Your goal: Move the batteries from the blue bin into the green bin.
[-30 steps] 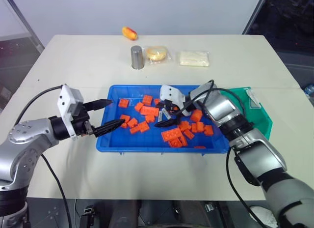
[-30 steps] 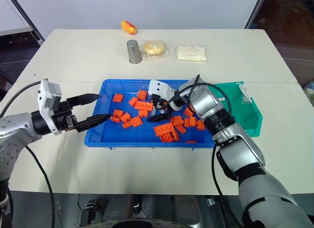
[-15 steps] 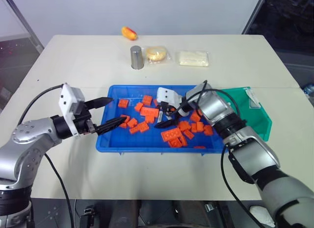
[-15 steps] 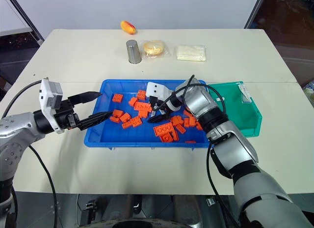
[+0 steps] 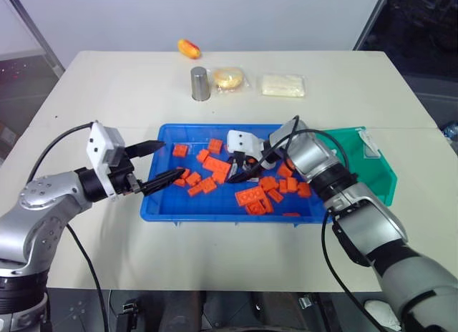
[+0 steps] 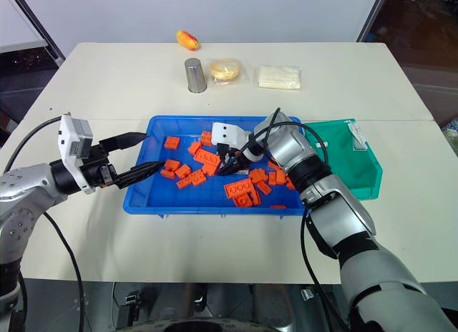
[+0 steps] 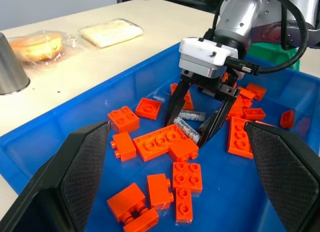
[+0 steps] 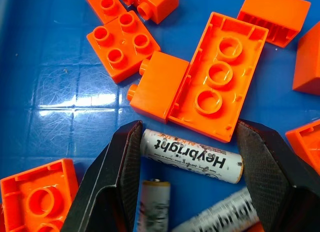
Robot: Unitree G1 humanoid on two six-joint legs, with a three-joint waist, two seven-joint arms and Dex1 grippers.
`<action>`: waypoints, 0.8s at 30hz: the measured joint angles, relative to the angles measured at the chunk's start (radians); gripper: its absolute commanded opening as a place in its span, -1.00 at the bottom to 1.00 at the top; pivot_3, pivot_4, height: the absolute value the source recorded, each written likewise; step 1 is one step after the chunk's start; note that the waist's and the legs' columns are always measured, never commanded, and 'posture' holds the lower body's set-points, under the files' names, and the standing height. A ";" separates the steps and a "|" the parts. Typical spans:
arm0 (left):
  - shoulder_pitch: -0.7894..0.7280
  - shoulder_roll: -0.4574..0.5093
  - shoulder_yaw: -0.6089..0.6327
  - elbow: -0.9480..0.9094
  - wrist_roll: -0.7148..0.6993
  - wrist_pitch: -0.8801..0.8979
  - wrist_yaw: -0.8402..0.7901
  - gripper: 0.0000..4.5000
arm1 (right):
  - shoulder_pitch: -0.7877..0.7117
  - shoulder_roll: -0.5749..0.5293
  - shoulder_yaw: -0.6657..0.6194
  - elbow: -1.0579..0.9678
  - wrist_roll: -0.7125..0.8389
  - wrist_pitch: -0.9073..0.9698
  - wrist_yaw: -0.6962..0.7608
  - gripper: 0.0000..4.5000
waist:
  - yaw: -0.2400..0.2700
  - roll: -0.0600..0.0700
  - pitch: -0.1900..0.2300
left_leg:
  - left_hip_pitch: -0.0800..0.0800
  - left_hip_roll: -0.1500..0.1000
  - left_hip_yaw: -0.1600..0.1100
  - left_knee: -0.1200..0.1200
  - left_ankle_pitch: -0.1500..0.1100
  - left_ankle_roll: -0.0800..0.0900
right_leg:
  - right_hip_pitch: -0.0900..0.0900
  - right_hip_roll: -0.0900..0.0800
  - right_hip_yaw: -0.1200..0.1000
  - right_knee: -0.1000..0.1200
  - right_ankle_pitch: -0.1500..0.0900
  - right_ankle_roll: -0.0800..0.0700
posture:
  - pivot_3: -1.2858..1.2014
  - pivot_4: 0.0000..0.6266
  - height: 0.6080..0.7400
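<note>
Right gripper down in blue bin, fingers part-closed either side of one battery lying crosswise between them, touching both pads, two more batteries just beside, orange bricks around, left gripper spread wide, empty, at the bin's left rim, green bin well beyond the right fingers.

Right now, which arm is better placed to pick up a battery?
The right: the right gripper straddles a battery in the blue bin. The left gripper hovers at the bin's left edge.

Glossy plastic blue bin, smooth orange bricks.
</note>
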State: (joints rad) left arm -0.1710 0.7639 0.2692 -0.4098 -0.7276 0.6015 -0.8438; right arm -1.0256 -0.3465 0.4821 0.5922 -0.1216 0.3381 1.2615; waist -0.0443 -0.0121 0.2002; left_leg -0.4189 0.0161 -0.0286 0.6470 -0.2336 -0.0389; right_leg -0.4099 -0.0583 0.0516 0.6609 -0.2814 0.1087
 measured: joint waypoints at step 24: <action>-0.234 0.001 -0.133 0.114 -0.021 0.002 -0.164 1.00 | 0.004 -0.597 -0.330 -0.427 0.110 0.305 0.061 -0.01 | 0.019 0.000 0.000 | -0.001 -0.001 0.001 -0.001 0.000 0.000 | 0.001 -0.001 0.000 -0.004 0.000 0.000 | 0.03 -0.52 1.00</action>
State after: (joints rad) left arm -0.4051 0.7645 0.1365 -0.2955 -0.7485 0.6033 -1.0083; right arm -1.0216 -0.9430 0.1525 0.1650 -0.0117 0.6431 1.3229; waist -0.0250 -0.0120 0.2004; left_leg -0.4200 0.0153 -0.0274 0.6464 -0.2337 -0.0388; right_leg -0.4094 -0.0592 0.0513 0.6567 -0.2815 0.1087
